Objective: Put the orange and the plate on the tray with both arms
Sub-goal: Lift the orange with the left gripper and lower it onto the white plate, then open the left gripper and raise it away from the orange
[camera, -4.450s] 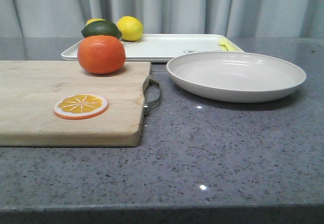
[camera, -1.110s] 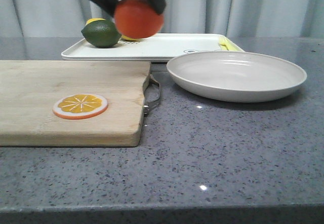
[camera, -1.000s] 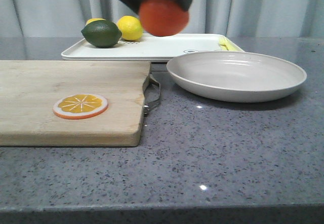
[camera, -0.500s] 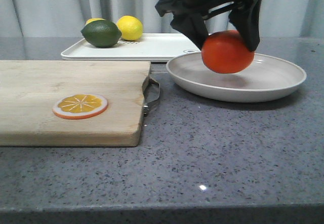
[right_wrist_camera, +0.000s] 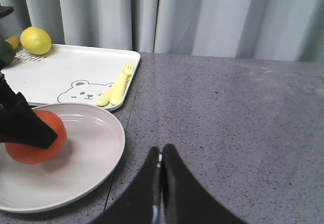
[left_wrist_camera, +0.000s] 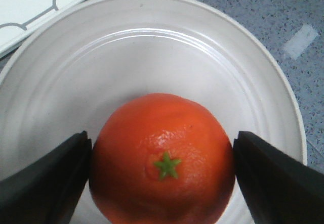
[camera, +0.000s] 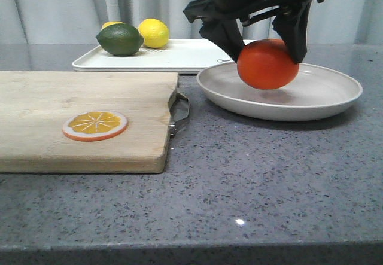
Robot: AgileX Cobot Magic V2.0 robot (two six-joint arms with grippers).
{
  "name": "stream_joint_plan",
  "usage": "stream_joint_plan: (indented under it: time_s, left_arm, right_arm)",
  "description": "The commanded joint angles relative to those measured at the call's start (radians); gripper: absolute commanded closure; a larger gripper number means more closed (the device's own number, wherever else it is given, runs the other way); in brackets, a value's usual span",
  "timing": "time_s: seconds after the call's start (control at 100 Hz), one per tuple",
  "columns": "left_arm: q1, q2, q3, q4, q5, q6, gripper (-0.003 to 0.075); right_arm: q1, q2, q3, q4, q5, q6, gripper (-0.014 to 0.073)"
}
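Note:
My left gripper [camera: 264, 52] is opening around the orange [camera: 267, 64], one black finger on each side of it. The orange is low over the middle of the round off-white plate [camera: 335, 100], at or just above its surface. The left wrist view shows the orange [left_wrist_camera: 162, 158] from above between the fingers [left_wrist_camera: 50, 178], with the plate [left_wrist_camera: 253, 47] under it. The off-white tray [camera: 191, 52] lies just behind the plate. My right gripper [right_wrist_camera: 161, 155] is shut and empty, above the grey table beside the plate [right_wrist_camera: 91, 158]. It is out of the front view.
A wooden cutting board [camera: 84, 139] with a metal handle lies at the left, an orange slice disc [camera: 95, 125] on it. A green lime [camera: 119, 39] and a yellow lemon [camera: 154, 33] sit on the tray's far left. A yellow fork and spoon [right_wrist_camera: 116, 90] lie on the tray's near right.
My left gripper lifted the orange off the cutting board, carried it right past the tray and lowered it into the plate. In the last half second it has barely moved.

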Motion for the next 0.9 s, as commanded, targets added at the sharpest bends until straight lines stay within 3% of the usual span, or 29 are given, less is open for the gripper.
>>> stream_joint_plan:
  time_s: [0.0,0.21,0.57,0.71,0.89]
  left_arm:
    - [-0.007,-0.056,-0.038,-0.015,-0.046,0.0,0.017]
    - [-0.007,-0.056,-0.04,-0.015,-0.048,0.0,0.0109]
    - [-0.007,-0.067,-0.118,0.004,0.024,0.0,0.012]
    - [-0.007,-0.115,-0.119,0.061,0.063,0.0,0.025]
    - [0.014,-0.197,-0.108,0.064,0.082,0.0,0.0503]
  right_arm:
    - [0.001,0.015,-0.034,-0.001,-0.075,-0.011,0.0652]
    - [0.001,0.015,-0.034,-0.001,-0.073,-0.011,0.0652]
    - [0.001,0.015,-0.034,-0.001,-0.053,-0.011,0.0652]
    - [0.001,0.015,-0.034,-0.001,-0.066,-0.011,0.0652]
    - [0.001,0.015,-0.034,-0.001,-0.1,-0.011,0.0652]
